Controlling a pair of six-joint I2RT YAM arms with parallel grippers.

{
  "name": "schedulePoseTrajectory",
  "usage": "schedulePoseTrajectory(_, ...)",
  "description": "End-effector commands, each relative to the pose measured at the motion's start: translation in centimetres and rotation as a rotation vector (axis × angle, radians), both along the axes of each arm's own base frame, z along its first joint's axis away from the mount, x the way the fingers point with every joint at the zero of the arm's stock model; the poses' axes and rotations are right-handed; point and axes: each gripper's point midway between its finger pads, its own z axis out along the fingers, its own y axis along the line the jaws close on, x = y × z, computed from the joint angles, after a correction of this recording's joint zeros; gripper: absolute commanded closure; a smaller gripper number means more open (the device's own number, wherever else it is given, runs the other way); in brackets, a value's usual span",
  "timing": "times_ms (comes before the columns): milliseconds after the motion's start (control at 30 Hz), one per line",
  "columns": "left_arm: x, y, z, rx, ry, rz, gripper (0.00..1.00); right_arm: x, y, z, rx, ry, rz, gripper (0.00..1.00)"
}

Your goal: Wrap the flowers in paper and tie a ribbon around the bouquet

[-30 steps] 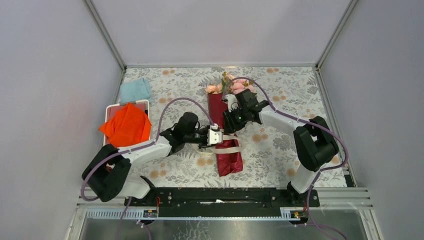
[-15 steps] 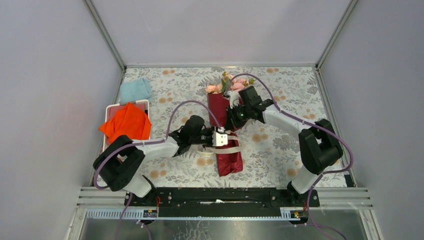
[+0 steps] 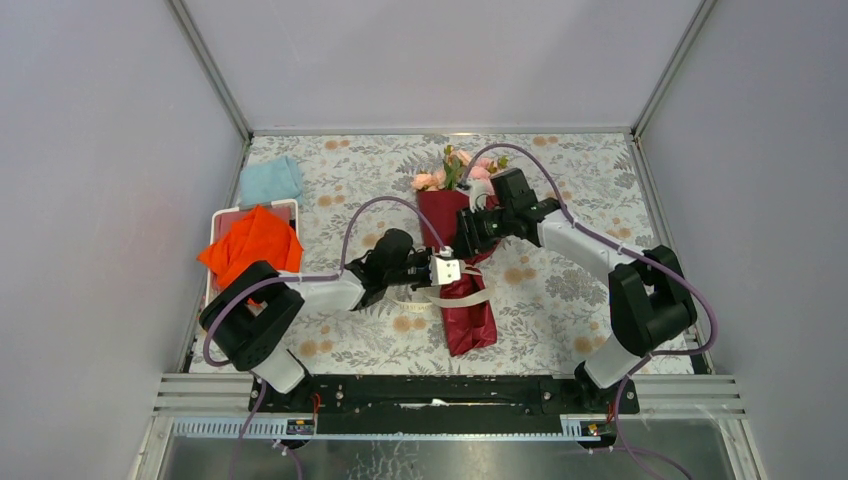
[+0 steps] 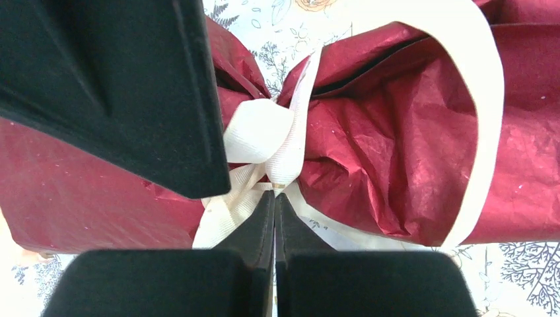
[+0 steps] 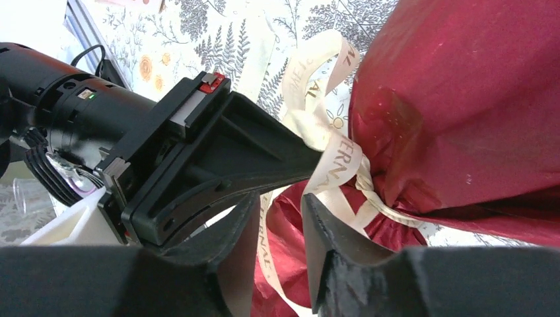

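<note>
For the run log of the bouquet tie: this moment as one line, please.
step: knotting ribbon | left gripper: shut on ribbon at knot | right gripper: open around a ribbon strand | bouquet: lying on table

Left pincer point(image 4: 274, 198) at the knot of ribbon point(image 4: 264, 129) around bouquet point(image 3: 470, 320)

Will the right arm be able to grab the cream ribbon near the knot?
Probably yes: the right gripper stands open with a strand of the flat cream ribbon between its fingers. The left gripper, shut on the knot, sits beside that strand, not across it.
</note>
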Motion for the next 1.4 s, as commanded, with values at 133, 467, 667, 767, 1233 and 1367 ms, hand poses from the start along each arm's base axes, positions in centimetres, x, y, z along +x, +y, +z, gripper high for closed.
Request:
schedulePoseTrajectory(133, 1.3, -1.7, 2.0, -0.085, -0.001, 0.031, 1.00, 5.7, -2.5, 4.6, 0.039, -0.137, -0.123, 0.55)
schedulePoseTrajectory(467, 2.0, -1.8, 1.5, -0.064, 0.012, 0.062, 1.00, 4.3, -1.8, -1.5, 0.007, 0.021, -0.016, 0.89)
schedulePoseTrajectory(667, 2.3, -1.9, 1.3, -0.064, 0.015, 0.071, 1.00, 2.7, -0.4, -2.8, 0.042, 0.085, 0.048, 0.90)
schedulePoseTrajectory(767, 2.5, -1.9, 1.2, -0.064, 0.016, 0.080, 1.00, 1.6, 0.5, -2.5, 0.085, 0.102, 0.103, 0.90)
schedulePoseTrajectory(1233, 3.4, -1.4, 1.8, -0.118, 0.072, 0.133, 1.00, 0.8, 0.1, -4.4, 0.027, 0.083, 0.107, 0.74)
schedulePoseTrajectory(1367, 3.7, -1.5, 1.9, -0.127, 0.075, 0.139, 1.00, 1.2, 0.3, -4.4, 0.012, 0.059, 0.101, 0.65)
